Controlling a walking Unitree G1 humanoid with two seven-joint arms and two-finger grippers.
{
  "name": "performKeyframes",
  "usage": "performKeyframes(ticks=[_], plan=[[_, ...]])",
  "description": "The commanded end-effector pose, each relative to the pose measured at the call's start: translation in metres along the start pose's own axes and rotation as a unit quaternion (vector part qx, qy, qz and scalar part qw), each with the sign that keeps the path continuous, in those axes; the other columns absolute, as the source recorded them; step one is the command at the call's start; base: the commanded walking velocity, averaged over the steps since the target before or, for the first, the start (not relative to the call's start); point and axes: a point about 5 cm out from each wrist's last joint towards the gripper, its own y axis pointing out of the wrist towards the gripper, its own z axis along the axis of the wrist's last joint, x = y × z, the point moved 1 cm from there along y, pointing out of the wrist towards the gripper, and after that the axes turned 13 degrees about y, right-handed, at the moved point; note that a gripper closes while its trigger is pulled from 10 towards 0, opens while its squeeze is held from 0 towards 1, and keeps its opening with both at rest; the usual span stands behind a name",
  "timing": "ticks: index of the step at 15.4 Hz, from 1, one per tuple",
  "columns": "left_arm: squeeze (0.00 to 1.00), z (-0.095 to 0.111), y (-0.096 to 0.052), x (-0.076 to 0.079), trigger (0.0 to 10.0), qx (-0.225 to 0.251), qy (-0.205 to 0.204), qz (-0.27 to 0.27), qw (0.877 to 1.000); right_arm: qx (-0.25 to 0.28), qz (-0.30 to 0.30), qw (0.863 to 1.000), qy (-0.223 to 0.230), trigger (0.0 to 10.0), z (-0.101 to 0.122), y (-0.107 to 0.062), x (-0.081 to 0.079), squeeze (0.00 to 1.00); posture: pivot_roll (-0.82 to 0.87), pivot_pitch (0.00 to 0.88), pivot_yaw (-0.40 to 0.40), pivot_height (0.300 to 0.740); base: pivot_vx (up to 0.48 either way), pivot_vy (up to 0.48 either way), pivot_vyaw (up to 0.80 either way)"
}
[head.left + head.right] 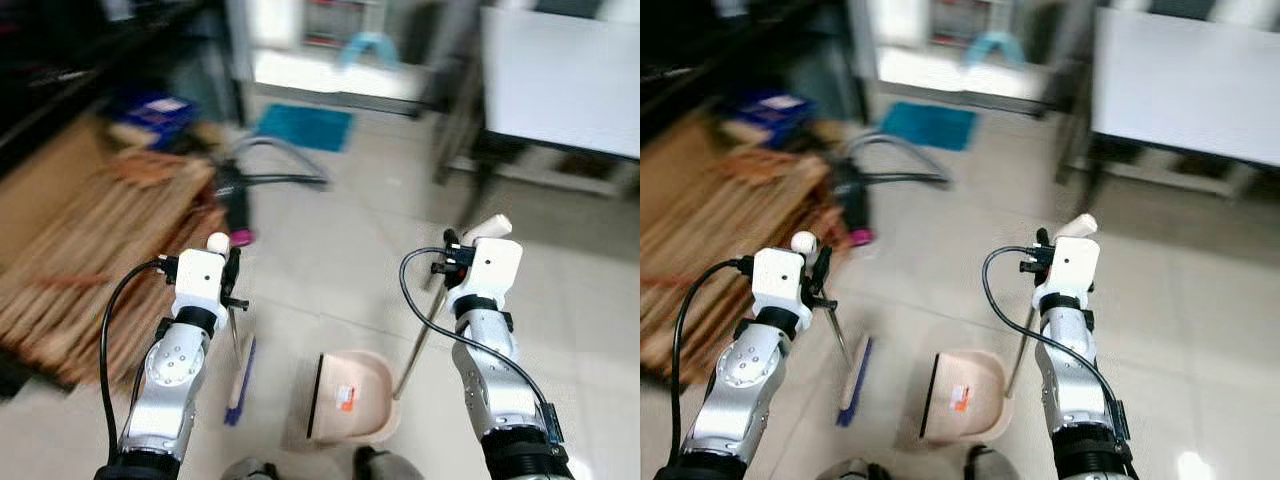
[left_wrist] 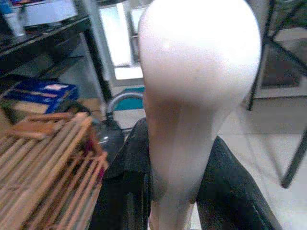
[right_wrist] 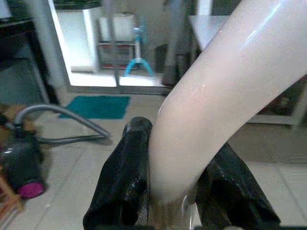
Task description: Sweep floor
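Observation:
My left gripper (image 1: 232,272) is shut on the broom handle (image 2: 192,110), whose pale rounded knob (image 1: 218,241) sticks up above the fingers (image 2: 122,191). The thin shaft runs down to the blue brush head (image 1: 240,385), which rests on the tiled floor. My right gripper (image 1: 452,252) is shut on the curved cream grip (image 3: 216,100) of the dustpan's long pole (image 1: 415,350). The pink dustpan (image 1: 352,395) stands on the floor between my arms, its mouth facing the brush.
A dark vacuum cleaner (image 1: 236,200) with a grey hose (image 1: 285,150) lies ahead on the left, beside a stack of wooden slats (image 1: 90,260). A teal mat (image 1: 305,127) lies by the far doorway. A white table (image 1: 560,75) on dark legs stands at the right.

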Motion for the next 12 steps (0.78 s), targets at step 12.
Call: performKeyframes(ticks=[12], plan=[[0.0, -0.004, -0.009, -0.01, 10.0, -0.009, 0.004, 0.003, 1.0, 0.005, -0.028, 0.999, -0.016, 10.0, 0.005, -0.016, 0.015, 0.0, 0.0, 0.059, 0.055, 0.74, 0.0, 0.0, -0.8]])
